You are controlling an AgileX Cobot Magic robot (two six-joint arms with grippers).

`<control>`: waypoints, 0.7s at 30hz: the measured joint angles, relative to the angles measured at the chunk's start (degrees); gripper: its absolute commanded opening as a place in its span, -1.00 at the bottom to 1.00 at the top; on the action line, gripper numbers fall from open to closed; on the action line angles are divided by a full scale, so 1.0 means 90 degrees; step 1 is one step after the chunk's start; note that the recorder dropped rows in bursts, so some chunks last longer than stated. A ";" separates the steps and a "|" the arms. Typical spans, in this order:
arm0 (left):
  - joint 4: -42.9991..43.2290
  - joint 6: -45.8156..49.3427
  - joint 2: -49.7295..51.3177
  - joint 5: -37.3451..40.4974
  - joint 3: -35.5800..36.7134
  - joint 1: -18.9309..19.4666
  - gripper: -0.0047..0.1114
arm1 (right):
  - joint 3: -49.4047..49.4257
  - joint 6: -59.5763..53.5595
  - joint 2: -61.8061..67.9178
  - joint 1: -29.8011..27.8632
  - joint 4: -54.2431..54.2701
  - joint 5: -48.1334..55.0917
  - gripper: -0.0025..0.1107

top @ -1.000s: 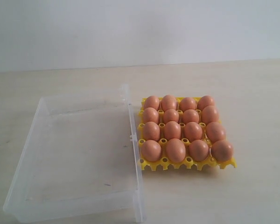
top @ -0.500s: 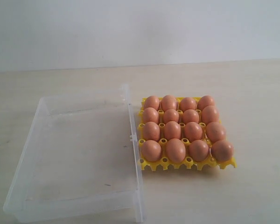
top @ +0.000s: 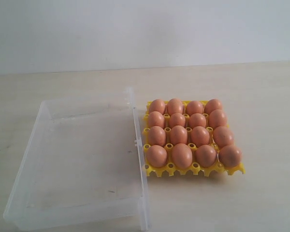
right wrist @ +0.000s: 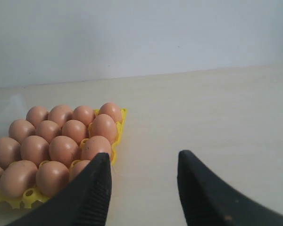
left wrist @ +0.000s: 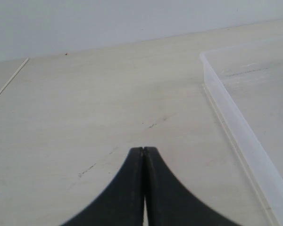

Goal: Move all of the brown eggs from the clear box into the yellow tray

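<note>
- 16 eggs (top: 178, 135) sit in the tray (top: 157, 170), 1 per cell, just beside the box (top: 77, 212) on the counter (top: 261, 96)
- left tool (left wrist: 144, 149): jaws pressed together, empty
- right tool (right wrist: 144, 156): jaws apart, empty, near the tray

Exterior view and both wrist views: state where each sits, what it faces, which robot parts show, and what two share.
Exterior view: off the arms, facing down onto clear box and yellow tray full of brown eggs; no robot part shows.
Left wrist view: on the left wrist, low over the table, facing the clear box's wall; shut left hand shows.
Right wrist view: on the right wrist, facing the brown eggs; open, empty right hand shows.
Exterior and right wrist share tray and eggs.
</note>
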 measured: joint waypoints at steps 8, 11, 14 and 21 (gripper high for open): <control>0.0000 0.0000 0.0000 0.0000 0.0000 0.0000 -0.92 | 0.0000 0.0025 0.0000 0.0000 -0.0014 0.0000 -0.18; 0.0000 0.0000 0.0000 0.0000 0.0000 0.0000 -0.92 | 0.0000 0.0025 0.0000 0.0000 -0.0014 0.0000 -0.18; 0.0000 0.0000 0.0000 0.0000 0.0000 0.0000 -0.92 | 0.0000 0.0146 0.0000 0.0000 -0.0088 0.0000 -0.18; 0.0000 0.0000 0.0000 0.0000 0.0000 0.0000 -0.92 | 0.0000 0.0722 0.0000 0.0000 -0.0300 0.0000 -0.18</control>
